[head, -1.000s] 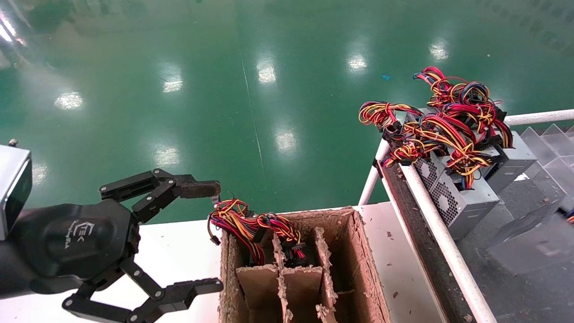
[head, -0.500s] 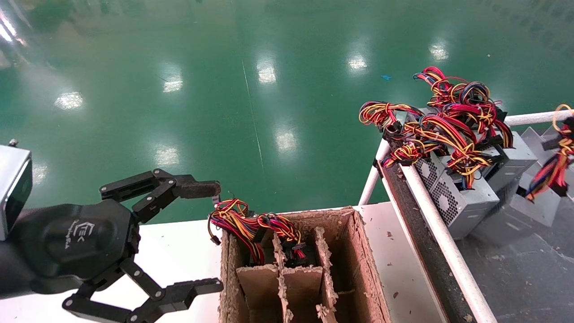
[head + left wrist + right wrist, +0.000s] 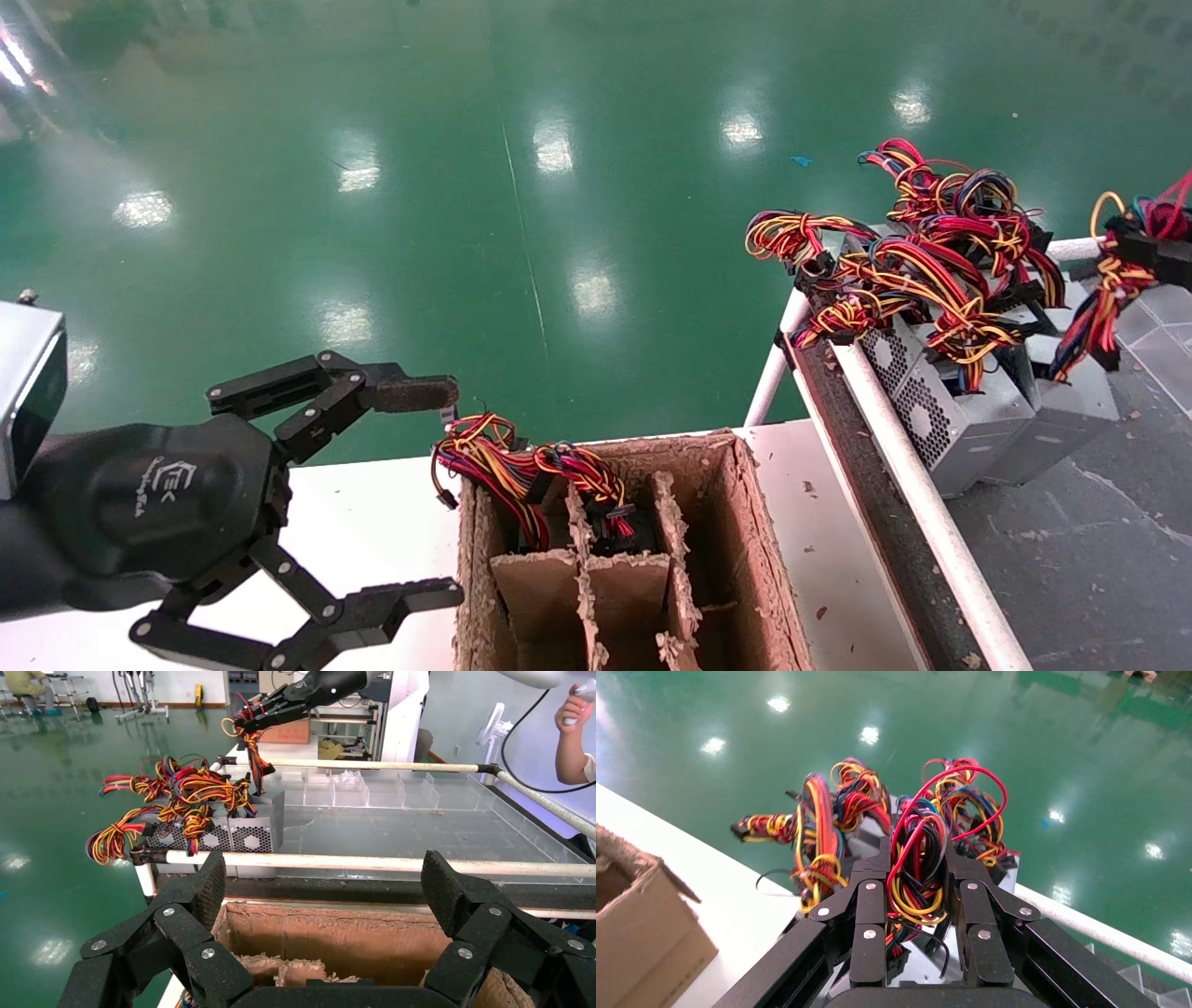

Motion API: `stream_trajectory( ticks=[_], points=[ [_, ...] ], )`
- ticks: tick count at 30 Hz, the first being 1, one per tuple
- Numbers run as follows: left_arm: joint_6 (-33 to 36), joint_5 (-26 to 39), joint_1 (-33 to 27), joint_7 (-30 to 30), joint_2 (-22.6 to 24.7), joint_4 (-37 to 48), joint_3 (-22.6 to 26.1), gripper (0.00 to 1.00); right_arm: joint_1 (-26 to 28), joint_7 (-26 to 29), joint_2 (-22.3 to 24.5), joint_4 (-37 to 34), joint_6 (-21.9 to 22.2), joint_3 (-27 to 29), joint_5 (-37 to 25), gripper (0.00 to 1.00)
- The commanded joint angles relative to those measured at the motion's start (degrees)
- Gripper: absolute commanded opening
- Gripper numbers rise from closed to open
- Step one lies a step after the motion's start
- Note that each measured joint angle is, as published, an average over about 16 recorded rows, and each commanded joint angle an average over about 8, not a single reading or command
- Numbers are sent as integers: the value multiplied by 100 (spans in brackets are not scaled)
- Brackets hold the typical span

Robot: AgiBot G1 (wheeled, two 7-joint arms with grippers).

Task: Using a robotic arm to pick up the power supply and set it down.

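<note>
My right gripper is shut on the red, yellow and black wire bunch of a power supply. Its silver-grey box hangs below the jaws, close against two other power supplies on the dark belt. I cannot tell whether it rests on the belt. In the left wrist view the right gripper shows far off, with the wires running down to the box. My left gripper is open and empty beside the cardboard box.
The cardboard box has dividers, and wire bundles stick out of its far cells. A white rail edges the belt. Clear plastic bins line the belt's far side. Green floor lies beyond the white table.
The right gripper has carried the power supply from the right edge up to the group of supplies, and the box now sits against them. The left arm has not moved.
</note>
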Motion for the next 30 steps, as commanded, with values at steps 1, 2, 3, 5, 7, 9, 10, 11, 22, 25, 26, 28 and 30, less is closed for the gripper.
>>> stream_trajectory(
  ticks=[1,2,3,5,7,9,10,11,22,25,26,28,30],
  points=[
    [0,0,0,0,0,0,0,100,188,67,-110,-67,-32,-72,-129,100],
    [0,0,0,0,0,0,0,100,282,81,-153,-122,-87,-105,-183,100],
    [0,0,0,0,0,0,1,100,377,93,-195,-182,-149,-140,-237,100],
    [0,-1,0,0,0,0,1,100,557,105,-272,-310,-271,-206,-342,100],
    [0,-1,0,1,0,0,1,100,730,105,-343,-442,-394,-269,-445,100],
    [-1,-1,0,1,-1,0,1,100,888,98,-404,-569,-509,-325,-538,100],
    [-1,-1,0,1,-1,0,1,100,964,92,-431,-631,-565,-349,-581,100],
    [-1,-1,0,1,-1,0,2,100,1037,84,-455,-690,-616,-369,-617,100],
    [-2,-2,0,2,-1,1,3,100,1507,-196,-639,-1228,-1249,-300,-382,100],
    [-2,-2,0,2,-1,2,3,100,1479,-256,-688,-1203,-1319,-281,-305,100],
    [-3,-2,0,2,-1,3,3,100,1458,-266,-708,-1170,-1336,-281,-286,100],
    [-2,-2,0,2,-1,3,3,100,1394,-276,-748,-1089,-1373,-276,-224,100],
    [-2,-2,0,3,-1,4,4,100,1326,-286,-789,-1002,-1411,-270,-158,100]
  ],
)
